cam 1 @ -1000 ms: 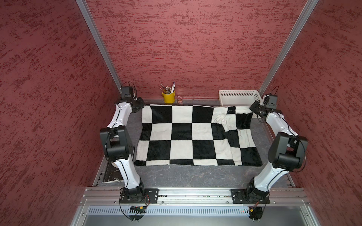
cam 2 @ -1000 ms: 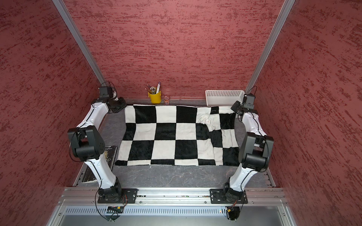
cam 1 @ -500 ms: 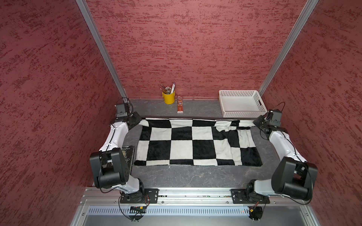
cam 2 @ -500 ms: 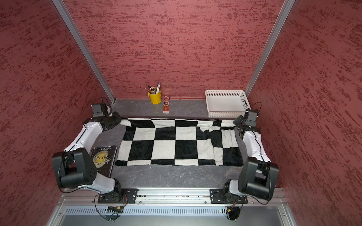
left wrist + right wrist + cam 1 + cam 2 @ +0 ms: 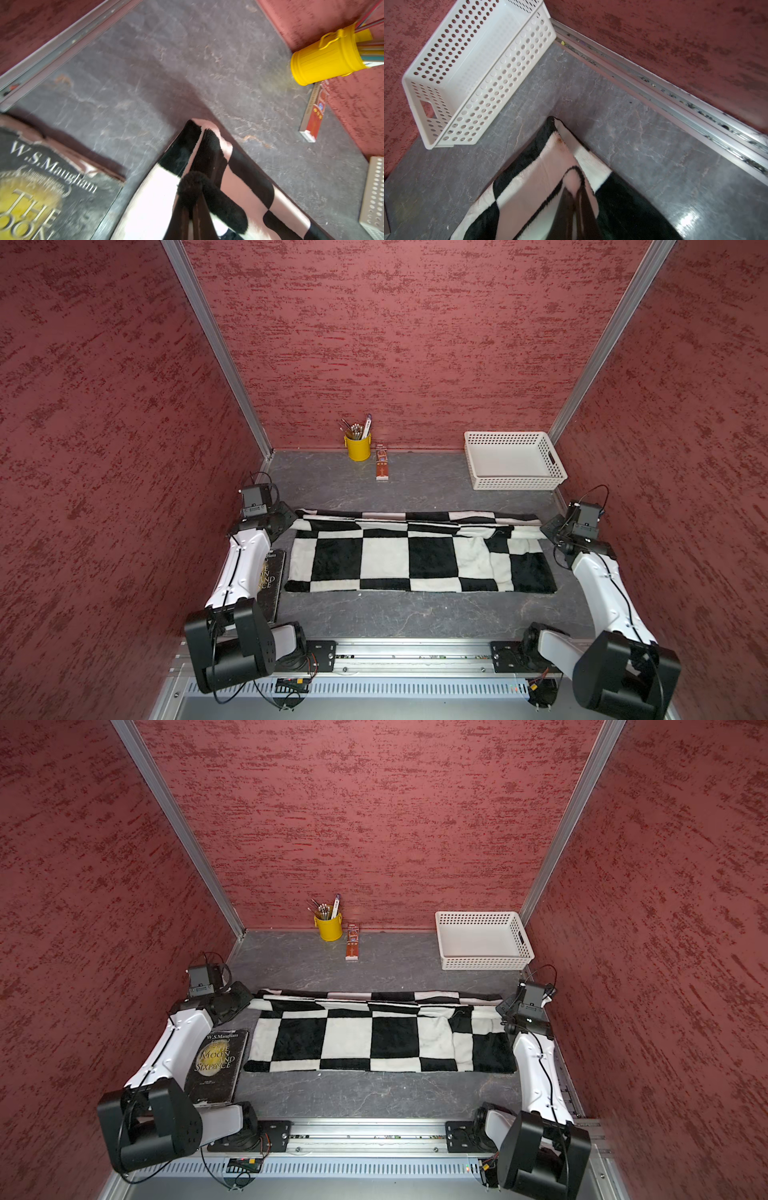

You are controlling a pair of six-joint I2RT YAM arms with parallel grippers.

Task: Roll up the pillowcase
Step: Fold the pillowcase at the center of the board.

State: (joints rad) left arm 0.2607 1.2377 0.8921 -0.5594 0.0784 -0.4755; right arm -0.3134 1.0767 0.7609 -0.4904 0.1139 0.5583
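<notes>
In both top views the pillowcase (image 5: 419,560) (image 5: 374,1040) lies spread on the table, nearer the robot than the white basket (image 5: 515,483) (image 5: 484,963), with the edge on the basket's side doubled over in a long fold. The left gripper (image 5: 291,518) sits at the fold's end farthest from the basket and the right gripper (image 5: 546,529) at the end nearest it.

In the left wrist view, the left gripper (image 5: 193,209) is clamped on a black tuft of pillowcase (image 5: 153,197).

In the right wrist view, the right gripper (image 5: 574,197) pinches a white-and-black fold of pillowcase (image 5: 533,187), with the basket (image 5: 500,68) near that corner.
</notes>
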